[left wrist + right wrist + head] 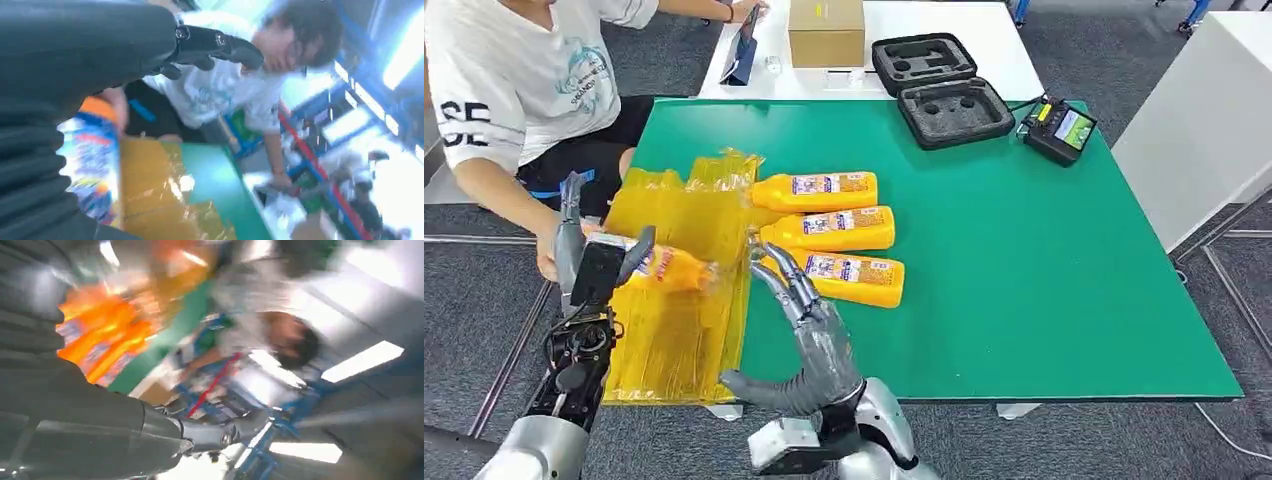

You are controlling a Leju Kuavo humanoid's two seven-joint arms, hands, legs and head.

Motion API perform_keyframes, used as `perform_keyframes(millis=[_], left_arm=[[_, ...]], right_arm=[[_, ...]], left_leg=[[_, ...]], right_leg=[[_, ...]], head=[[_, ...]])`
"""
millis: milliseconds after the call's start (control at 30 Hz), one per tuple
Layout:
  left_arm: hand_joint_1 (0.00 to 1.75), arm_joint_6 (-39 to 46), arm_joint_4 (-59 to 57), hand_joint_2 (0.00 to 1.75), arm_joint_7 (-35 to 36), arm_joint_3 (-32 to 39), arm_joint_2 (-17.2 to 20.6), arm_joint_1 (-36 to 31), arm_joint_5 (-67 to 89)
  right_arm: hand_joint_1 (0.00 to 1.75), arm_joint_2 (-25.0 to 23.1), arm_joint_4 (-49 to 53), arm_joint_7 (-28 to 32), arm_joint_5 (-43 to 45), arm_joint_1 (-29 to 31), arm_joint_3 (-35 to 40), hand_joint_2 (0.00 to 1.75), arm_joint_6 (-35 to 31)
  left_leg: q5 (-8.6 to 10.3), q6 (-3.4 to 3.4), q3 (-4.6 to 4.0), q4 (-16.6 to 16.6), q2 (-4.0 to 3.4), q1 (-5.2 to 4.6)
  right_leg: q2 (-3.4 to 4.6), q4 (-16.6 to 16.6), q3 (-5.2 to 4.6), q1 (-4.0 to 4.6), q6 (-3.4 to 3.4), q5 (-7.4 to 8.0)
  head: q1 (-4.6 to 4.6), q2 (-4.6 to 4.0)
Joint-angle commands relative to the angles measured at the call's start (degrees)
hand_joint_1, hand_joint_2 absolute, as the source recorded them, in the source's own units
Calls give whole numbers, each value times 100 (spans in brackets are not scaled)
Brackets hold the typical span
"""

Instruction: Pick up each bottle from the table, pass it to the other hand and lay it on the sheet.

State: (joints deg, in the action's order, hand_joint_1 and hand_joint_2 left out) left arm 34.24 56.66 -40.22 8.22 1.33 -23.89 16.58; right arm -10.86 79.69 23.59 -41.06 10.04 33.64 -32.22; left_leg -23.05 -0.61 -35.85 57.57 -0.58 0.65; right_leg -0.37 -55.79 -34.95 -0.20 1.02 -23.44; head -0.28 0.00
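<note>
Head view, left robot hand (602, 268): grips one orange bottle (669, 268) over the yellow sheet (679, 335), which covers the near-left part of the green table (1044, 270).
Head view, right robot hand (809, 325): empty, fingers spread, just beside the sheet's right edge.
Head view, remaining bottles (834, 238): three lie in a row on the table, touching the sheet's right edge.
Head view, person (514, 90): seated behind the sheet, one hand close to the left robot hand.
Left wrist view: the held bottle's label shows beside the thumb, sheet beneath; blurred.
Right wrist view: blurred; orange bottles beyond the sheet's edge; finger posture cannot be read here.
Risk: released above the crinkled sheet, the bottle could roll off the sheet's left edge; the person's nearby hand could be struck.
</note>
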Motion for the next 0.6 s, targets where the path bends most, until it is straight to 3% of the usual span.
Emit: perform_keyframes(millis=[33,233,300,600], left_arm=[[0,-114,1354,175,154,752,-289,1051,-920],[0,-145,1308,175,159,721,-306,1005,-923],[0,-198,1356,175,170,706,-306,1083,-962],[0,-319,1668,175,208,611,-420,1485,-1110]], right_arm=[[0,496,-1286,-1710,-1889,713,-1481,175,472],[0,419,-1276,-1640,-1921,657,-1506,175,449],[0,459,-1357,-1945,-2211,703,-1543,175,516],[0,418,-2932,-2114,-2320,1613,-1996,175,629]], left_leg=[[-6,-2,26,-10,-9,-2],[-7,-4,21,-2,7,0],[-7,-2,20,-3,11,-2],[-8,-6,25,-4,3,-2]], right_leg=[[13,12,23,-3,2,-1],[0,8,22,-2,2,-8],[-4,5,23,-4,0,-11],[6,9,23,-3,3,-6]], head=[[-4,0],[2,0],[0,0],[0,0]])
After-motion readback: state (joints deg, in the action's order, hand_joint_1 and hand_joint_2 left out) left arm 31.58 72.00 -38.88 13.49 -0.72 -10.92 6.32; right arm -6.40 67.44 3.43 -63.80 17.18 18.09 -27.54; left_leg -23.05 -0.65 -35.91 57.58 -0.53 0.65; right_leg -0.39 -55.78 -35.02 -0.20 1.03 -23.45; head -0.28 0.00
